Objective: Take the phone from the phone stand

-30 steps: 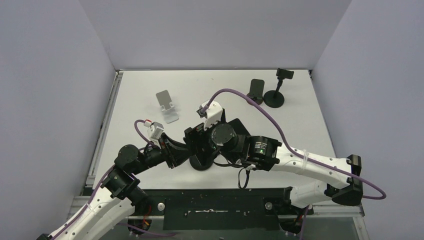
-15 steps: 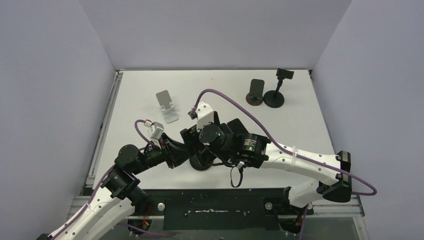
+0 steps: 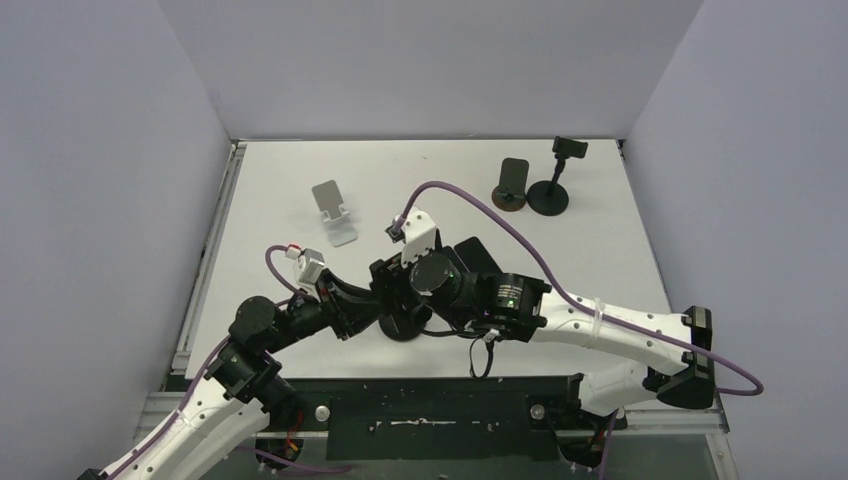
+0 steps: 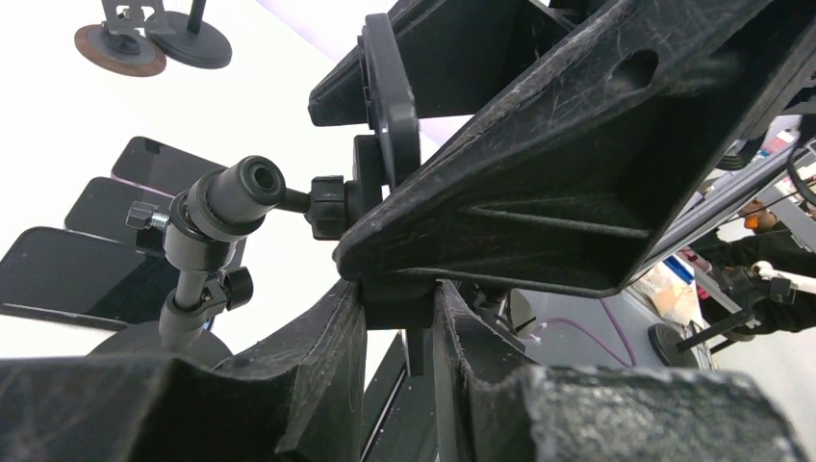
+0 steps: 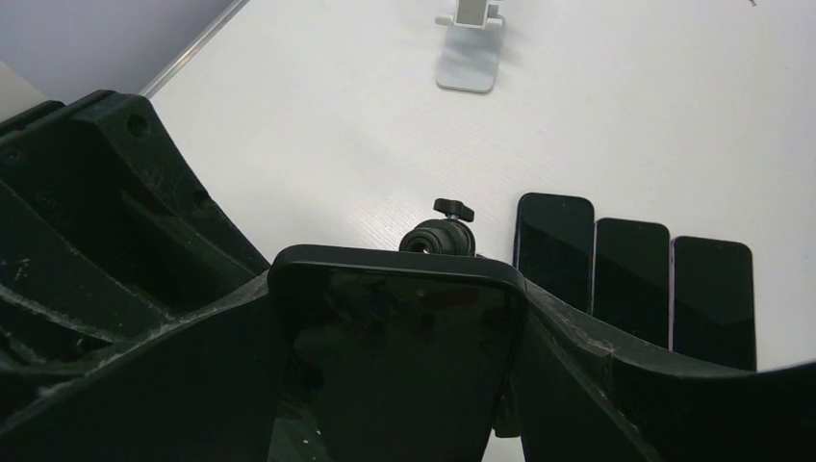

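Observation:
The black phone (image 5: pixel 399 356) stands upright in the phone stand, whose ball head (image 5: pixel 438 236) shows just behind it. My right gripper (image 5: pixel 397 289) has come down over the phone, and its fingers (image 5: pixel 192 366) press both long edges. My left gripper (image 4: pixel 399 308) is shut on the black clamp block by the ball head of the phone stand (image 4: pixel 231 197), steadying it. In the top view both grippers meet at table centre over the stand's round base (image 3: pixel 400 325), left gripper (image 3: pixel 370 305) beside right gripper (image 3: pixel 405 290); the phone is hidden there.
Three dark phones (image 5: pixel 630 274) lie flat side by side just beyond the stand. A silver stand (image 3: pixel 335 212) sits at the back left. Two black stands (image 3: pixel 512 185) (image 3: pixel 553 185) stand at the back right. White walls enclose the table.
The right gripper's jaws have narrowed from wide open onto the phone's edges, and its wrist shifted slightly. The left gripper kept its hold on the stand.

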Controlling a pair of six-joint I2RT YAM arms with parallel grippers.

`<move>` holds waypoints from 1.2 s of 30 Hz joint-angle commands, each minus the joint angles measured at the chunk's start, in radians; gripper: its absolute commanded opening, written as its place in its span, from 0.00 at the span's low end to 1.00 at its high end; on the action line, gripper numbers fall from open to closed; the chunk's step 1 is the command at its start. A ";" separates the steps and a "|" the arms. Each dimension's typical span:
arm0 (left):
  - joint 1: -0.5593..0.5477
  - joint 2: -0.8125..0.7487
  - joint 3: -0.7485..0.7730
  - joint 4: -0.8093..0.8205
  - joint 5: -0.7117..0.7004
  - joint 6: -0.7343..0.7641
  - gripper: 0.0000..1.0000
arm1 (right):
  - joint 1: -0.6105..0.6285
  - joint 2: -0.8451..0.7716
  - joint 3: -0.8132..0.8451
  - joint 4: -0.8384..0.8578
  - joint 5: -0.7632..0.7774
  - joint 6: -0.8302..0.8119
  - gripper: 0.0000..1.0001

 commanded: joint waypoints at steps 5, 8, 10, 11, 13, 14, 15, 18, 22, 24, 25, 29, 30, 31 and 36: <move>0.001 -0.020 -0.063 0.091 -0.070 -0.044 0.00 | -0.079 -0.143 -0.148 0.071 -0.026 0.035 0.00; 0.001 -0.021 -0.074 0.112 -0.074 -0.056 0.00 | -0.092 -0.171 -0.186 0.099 -0.050 0.045 0.00; 0.001 -0.020 -0.084 0.127 -0.074 -0.069 0.00 | -0.097 -0.193 -0.212 0.124 -0.068 0.050 0.00; 0.001 -0.020 -0.090 0.138 -0.074 -0.082 0.00 | -0.099 -0.202 -0.225 0.143 -0.079 0.051 0.00; 0.001 -0.023 -0.105 0.174 -0.072 -0.108 0.00 | -0.101 -0.225 -0.251 0.180 -0.101 0.053 0.00; 0.000 -0.025 -0.113 0.190 -0.071 -0.122 0.00 | -0.104 -0.235 -0.263 0.197 -0.113 0.053 0.00; 0.000 -0.027 -0.121 0.206 -0.071 -0.137 0.00 | -0.105 -0.245 -0.278 0.219 -0.127 0.051 0.00; 0.000 -0.029 -0.137 0.232 -0.070 -0.158 0.00 | -0.109 -0.269 -0.310 0.271 -0.170 0.051 0.00; 0.000 -0.032 -0.137 0.232 -0.068 -0.162 0.00 | -0.114 -0.304 -0.345 0.340 -0.222 0.055 0.00; 0.000 -0.032 -0.135 0.230 -0.062 -0.162 0.00 | -0.119 -0.321 -0.352 0.366 -0.250 0.058 0.00; 0.000 -0.032 -0.134 0.228 -0.059 -0.162 0.00 | -0.119 -0.333 -0.356 0.382 -0.266 0.060 0.00; 0.001 -0.032 -0.132 0.221 -0.053 -0.159 0.00 | -0.122 -0.353 -0.353 0.411 -0.309 0.066 0.00; 0.000 -0.032 -0.131 0.221 -0.052 -0.159 0.00 | -0.122 -0.354 -0.350 0.410 -0.314 0.065 0.00; 0.000 -0.032 -0.130 0.221 -0.051 -0.157 0.00 | -0.123 -0.355 -0.349 0.410 -0.319 0.068 0.00; 0.000 -0.029 -0.111 0.218 -0.032 -0.153 0.21 | -0.122 -0.363 -0.347 0.419 -0.349 0.075 0.00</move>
